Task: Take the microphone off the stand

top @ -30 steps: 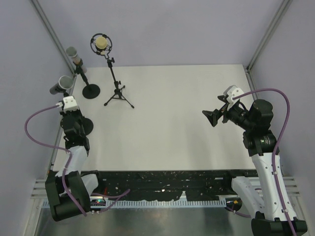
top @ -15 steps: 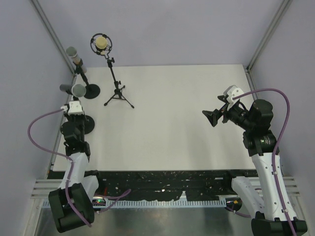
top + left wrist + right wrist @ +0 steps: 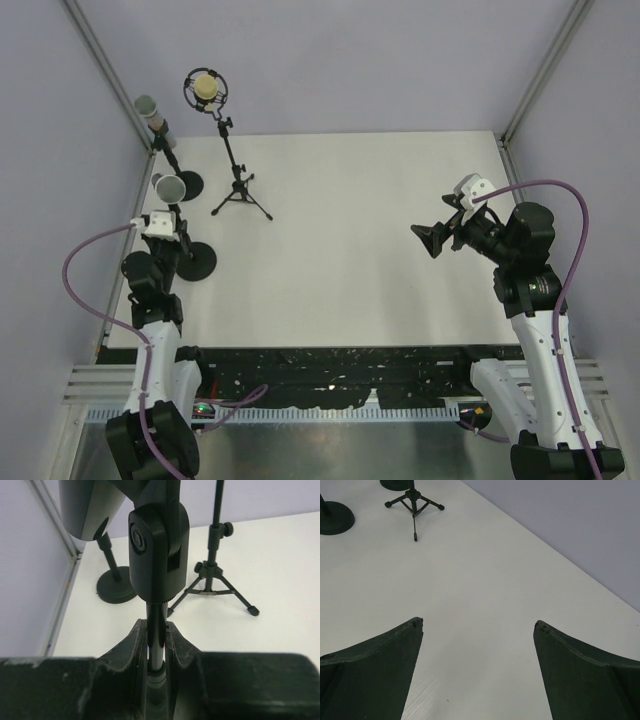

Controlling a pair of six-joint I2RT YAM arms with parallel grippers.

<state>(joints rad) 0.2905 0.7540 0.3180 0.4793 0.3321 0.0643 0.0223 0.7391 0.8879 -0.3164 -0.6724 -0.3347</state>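
Observation:
A grey microphone [image 3: 167,187] sits in the clip [image 3: 157,545] of a black stand whose round base [image 3: 199,262] rests at the table's left side. In the left wrist view the microphone [image 3: 90,505] tilts up to the left above the clip. My left gripper [image 3: 170,243] is shut on the stand's thin pole [image 3: 156,622] just below the clip, with a finger pressed on each side. My right gripper [image 3: 435,239] hovers over the right part of the table, open and holding nothing [image 3: 479,624].
A second round-base stand [image 3: 184,185] with a grey microphone [image 3: 148,108] stands at the back left. Beside it a tripod stand [image 3: 240,195] carries a gold microphone [image 3: 206,88] in a shock mount. Frame posts run along both side walls.
My left arm has swung to the right with the stand in its grip. The microphone head and the round base have both shifted right. The right arm has not moved.

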